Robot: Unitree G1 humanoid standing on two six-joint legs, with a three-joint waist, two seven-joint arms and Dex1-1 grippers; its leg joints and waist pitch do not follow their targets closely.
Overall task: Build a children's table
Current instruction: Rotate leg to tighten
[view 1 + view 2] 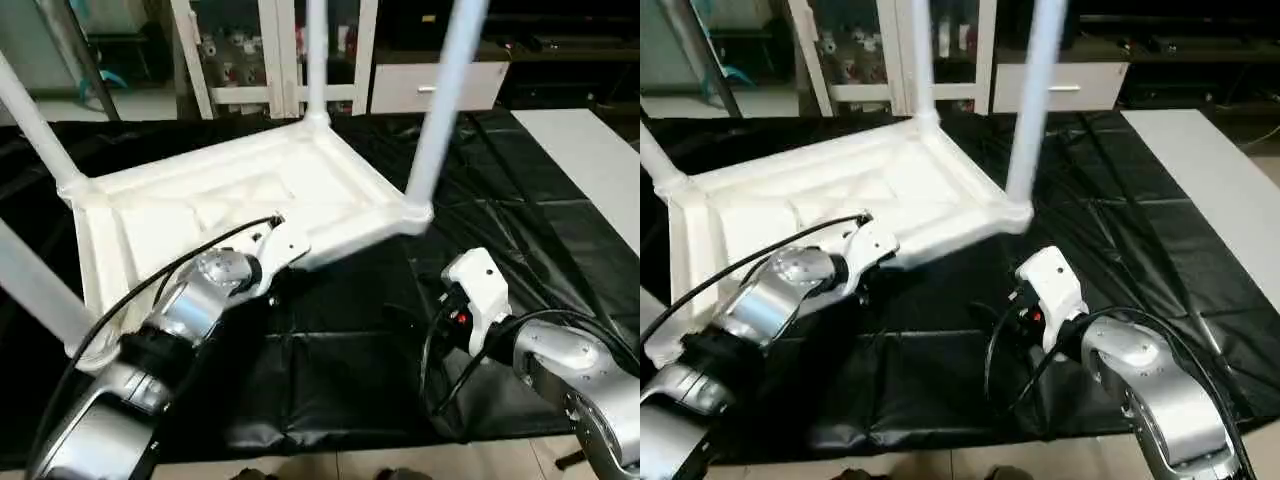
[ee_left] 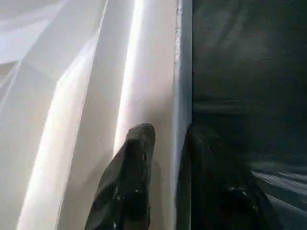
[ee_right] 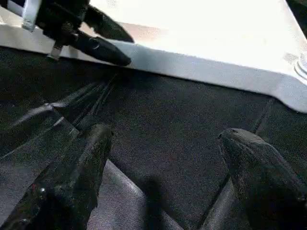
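While the large white plastic rectangular tabletop (image 1: 240,200) lies upside down on the black-covered table (image 1: 360,340), its ribbed underside faces up and four long white tapered round legs stand out of its round corner sockets. One leg (image 1: 35,295) rises at the near left corner, another (image 1: 30,125) at the far left, a third (image 1: 316,60) at the far corner and a fourth (image 1: 445,100) at the right corner, all running up out of the head views.

On the left, the silver left forearm reaches in from the near edge, with a black cable looping over it, and the left tool (image 2: 165,158) sits at the near rim of the tabletop. In the left wrist view one black finger (image 2: 132,177) lies on the white inner side of the rim and the other on the outer side, over the black cover, so the thin rim wall stands between them. The gap is narrow, but whether the fingers actually press the rim cannot be told. The right wrist view also shows that tool (image 3: 108,43) straddling the same rim.

Further right, the right tool (image 3: 168,172) hovers low over the black cover, near the tabletop's rim but apart from it. Its two black fingers (image 3: 76,177) stand wide apart and hold nothing. A white glass-door cabinet (image 1: 270,50) stands behind the table, and a pale surface (image 1: 590,160) lies at the far right.
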